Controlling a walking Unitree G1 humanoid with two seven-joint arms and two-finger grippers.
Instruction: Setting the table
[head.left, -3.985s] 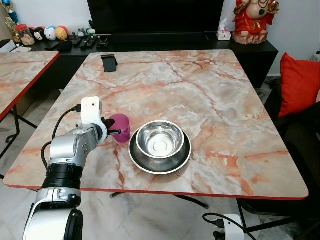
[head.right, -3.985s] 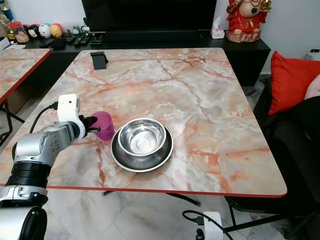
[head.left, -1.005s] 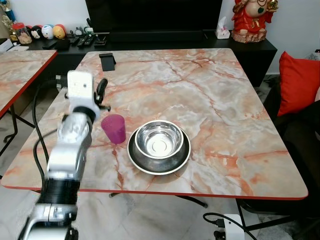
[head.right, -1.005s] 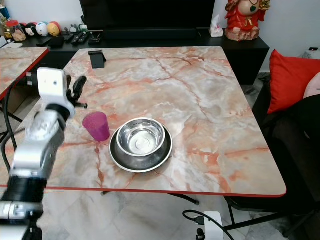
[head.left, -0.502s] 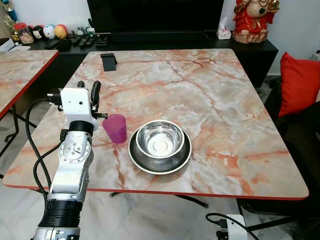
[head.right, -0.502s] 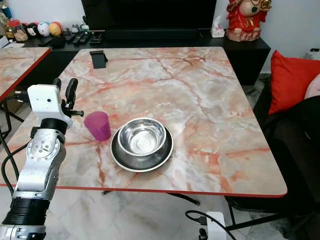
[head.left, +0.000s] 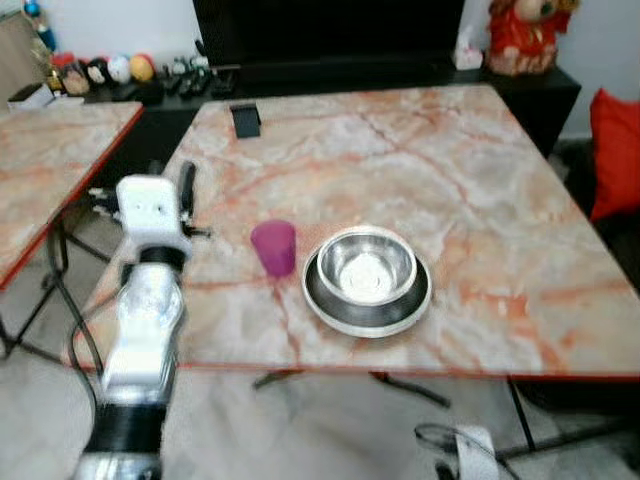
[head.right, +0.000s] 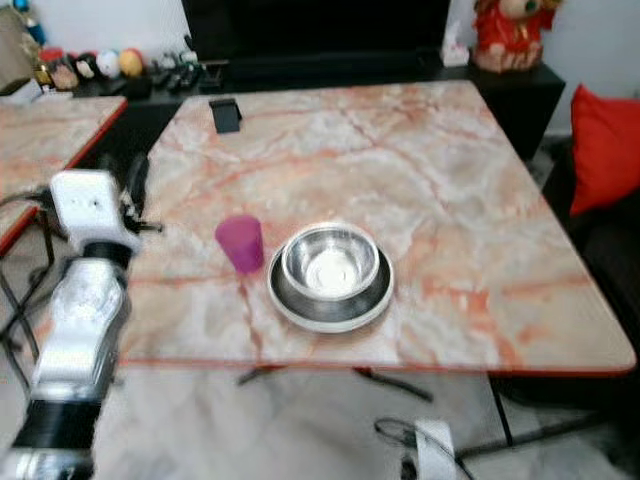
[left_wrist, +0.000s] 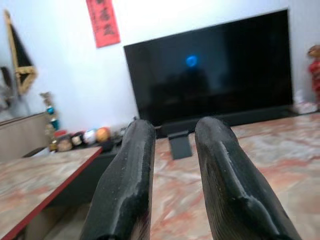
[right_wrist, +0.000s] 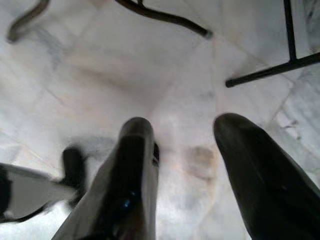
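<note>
Glossy marble-look table (head.left: 480, 180); shiny steel bowl (head.left: 366, 266) on plate (head.left: 330, 310); matt plastic cup (head.left: 274, 247)

My right gripper (right_wrist: 182, 165) hangs spread over pale marble floor (right_wrist: 100, 65), black table legs (right_wrist: 270, 67) beyond.

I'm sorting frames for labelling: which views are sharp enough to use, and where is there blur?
Both eye views are soft with motion blur, though the pink cup and steel bowl stay recognisable. Left wrist view: near fingers blurry, television softer. Right wrist view: smeared floor.
</note>
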